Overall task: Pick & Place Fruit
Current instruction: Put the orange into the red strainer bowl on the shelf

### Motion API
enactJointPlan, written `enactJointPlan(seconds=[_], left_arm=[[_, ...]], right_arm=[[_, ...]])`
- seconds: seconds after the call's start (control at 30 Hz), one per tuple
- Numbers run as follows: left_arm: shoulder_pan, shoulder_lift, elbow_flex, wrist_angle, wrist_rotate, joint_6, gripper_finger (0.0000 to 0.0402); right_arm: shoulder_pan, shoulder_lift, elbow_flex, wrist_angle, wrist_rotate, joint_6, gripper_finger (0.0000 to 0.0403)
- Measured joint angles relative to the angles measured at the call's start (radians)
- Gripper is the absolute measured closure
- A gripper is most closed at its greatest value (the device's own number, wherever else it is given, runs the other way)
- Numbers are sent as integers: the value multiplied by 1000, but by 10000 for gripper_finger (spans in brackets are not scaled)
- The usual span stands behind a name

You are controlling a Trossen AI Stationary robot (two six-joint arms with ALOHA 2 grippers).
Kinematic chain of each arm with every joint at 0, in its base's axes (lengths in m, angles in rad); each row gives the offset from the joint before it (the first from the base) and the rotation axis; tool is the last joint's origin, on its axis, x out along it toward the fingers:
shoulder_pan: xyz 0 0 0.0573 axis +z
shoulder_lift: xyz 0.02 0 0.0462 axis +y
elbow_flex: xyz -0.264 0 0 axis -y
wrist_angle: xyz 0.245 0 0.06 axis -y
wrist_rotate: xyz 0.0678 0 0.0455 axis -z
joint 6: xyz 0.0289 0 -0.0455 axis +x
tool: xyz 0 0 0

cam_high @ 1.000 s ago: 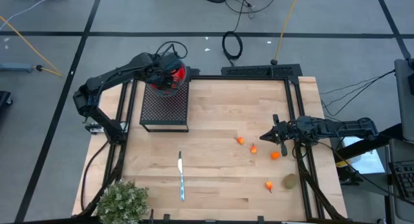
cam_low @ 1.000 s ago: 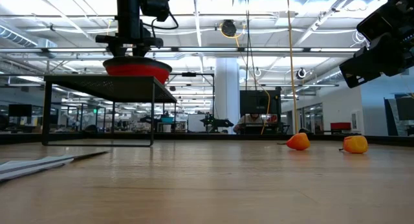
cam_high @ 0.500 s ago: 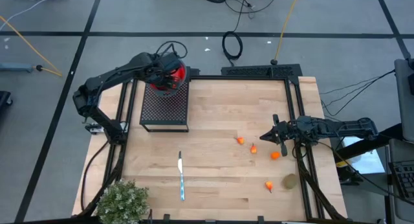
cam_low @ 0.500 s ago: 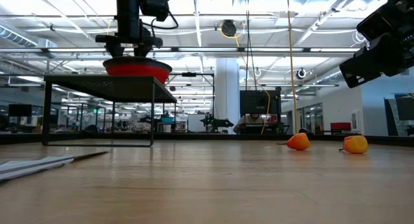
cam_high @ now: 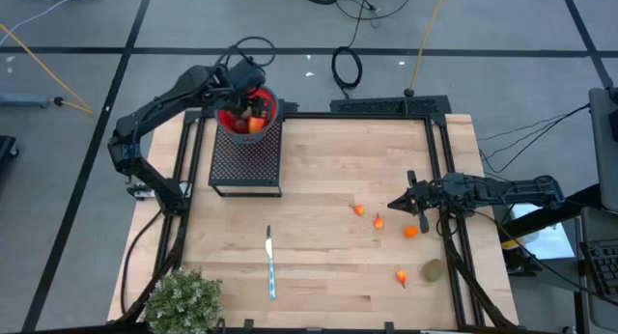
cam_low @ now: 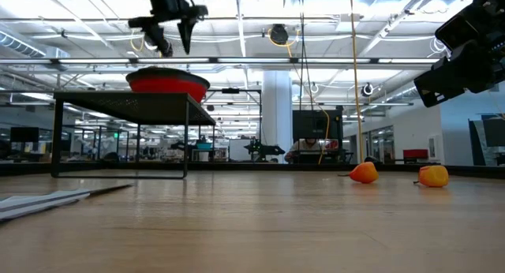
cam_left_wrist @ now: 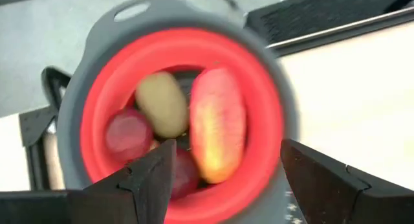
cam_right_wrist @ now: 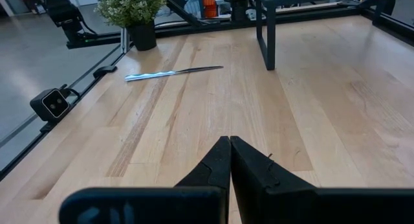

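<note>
The left gripper (cam_low: 172, 43) hangs spread wide and empty right above the red bowl (cam_high: 247, 115) with the long fruit (cam_left_wrist: 218, 123) in it, while the kiwi (cam_high: 434, 270) and orange bits (cam_high: 411, 232) on the table (cam_high: 328, 170) lie nearer the pressed-together right gripper (cam_high: 394, 205).

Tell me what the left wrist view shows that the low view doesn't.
Only the left wrist view: inside the red bowl with grey rim, an elongated red-orange fruit, a pale tan potato-like oval and two dark red balls.

Only the low view: two small orange bits on the wooden table, and the black mesh stand under the bowl.

Both: the bowl and the open left pincer.
</note>
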Motion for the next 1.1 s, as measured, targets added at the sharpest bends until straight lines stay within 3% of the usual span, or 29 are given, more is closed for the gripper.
enactJointPlan(seconds=[0.23,0.73,1.1], left_arm=[[-80,-1,80,3,-1,0,147],[-267,-1,97,65,-64,46,309],[-373,-1,97,65,-87,-6,398]], right_arm=[[0,0,0,0,0,0,399],[0,0,0,0,0,0,399],[0,0,0,0,0,-10,399]])
